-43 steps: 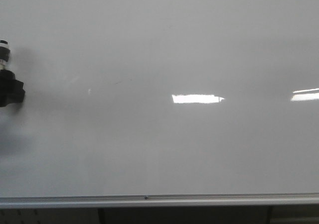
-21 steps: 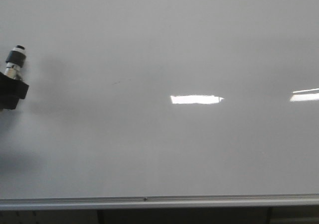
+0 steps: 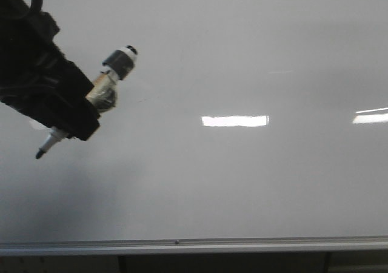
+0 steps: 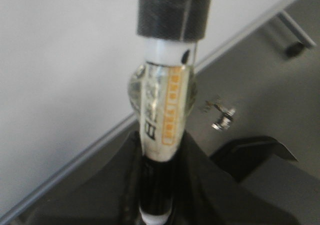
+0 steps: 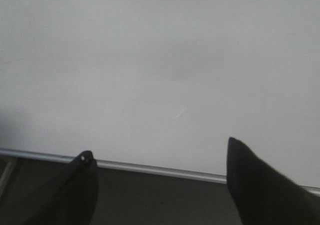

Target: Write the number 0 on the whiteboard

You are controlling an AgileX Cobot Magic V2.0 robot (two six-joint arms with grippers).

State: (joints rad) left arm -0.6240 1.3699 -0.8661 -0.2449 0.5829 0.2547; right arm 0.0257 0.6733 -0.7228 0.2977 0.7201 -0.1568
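The left tool (image 3: 63,118) is clamped on a marker (image 3: 91,103), tip (image 3: 40,154) pointing down-left in front of the whiteboard (image 3: 242,182). No 0 is drawn yet; the board looks bare apart from a faint scratch-like mark (image 3: 142,100). I cannot tell whether the tip touches the surface. The marker sits tilted, so it may slip in the grip or skate and leave a broken line. The right tool (image 5: 160,185) hangs with fingers apart near the silver rail (image 3: 194,244). Nothing blocks the board.
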